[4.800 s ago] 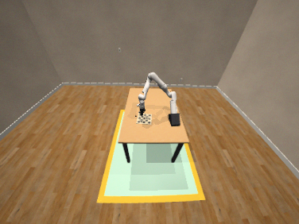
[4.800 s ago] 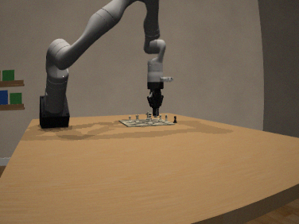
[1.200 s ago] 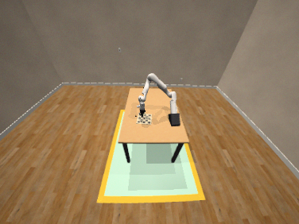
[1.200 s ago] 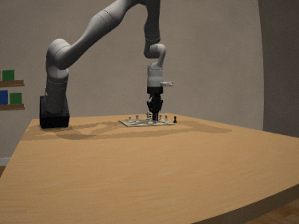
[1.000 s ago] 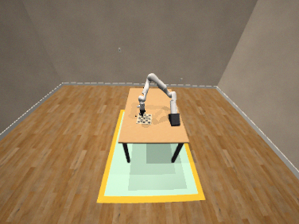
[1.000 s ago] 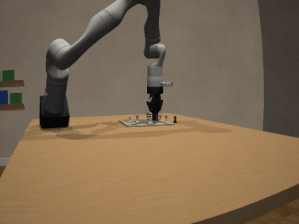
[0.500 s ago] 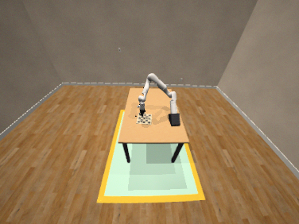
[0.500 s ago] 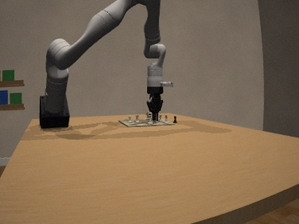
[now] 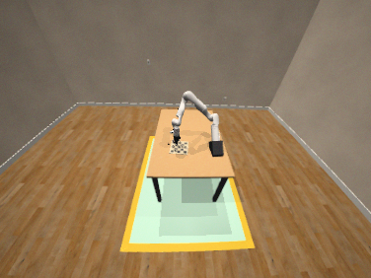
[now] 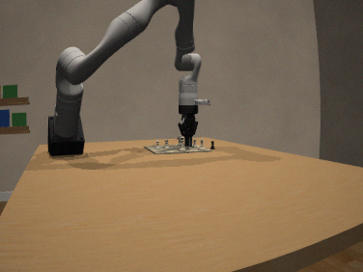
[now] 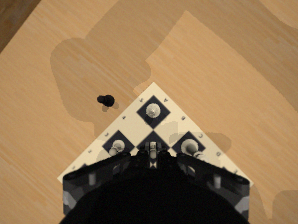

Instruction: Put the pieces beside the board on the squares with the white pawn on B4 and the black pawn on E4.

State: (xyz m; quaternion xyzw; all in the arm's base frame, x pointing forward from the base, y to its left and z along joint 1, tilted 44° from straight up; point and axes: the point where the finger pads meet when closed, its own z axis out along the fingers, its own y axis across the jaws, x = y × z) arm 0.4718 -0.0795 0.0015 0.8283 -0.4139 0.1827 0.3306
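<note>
A small chessboard (image 11: 172,107) (image 10: 159,150) (image 9: 179,148) lies on the wooden table (image 10: 193,207). In the wrist view, white pieces stand on dark squares near the board's corner: one (image 11: 152,110), a second (image 11: 118,146) and a third (image 11: 189,146). The black pawn (image 11: 105,100) (image 10: 212,145) stands upright on the table just beside the board. My gripper (image 11: 153,148) (image 10: 187,139) (image 9: 176,139) points straight down, low over the board. It is shut on the white pawn (image 11: 151,147), whose top shows between the fingers. The gripper body hides the squares beneath it.
The arm's dark base (image 10: 66,142) (image 9: 216,148) stands on the table to the board's side. A wall shelf with green and blue boxes (image 10: 12,92) is far behind. The table stands on a green mat with a yellow border (image 9: 187,244).
</note>
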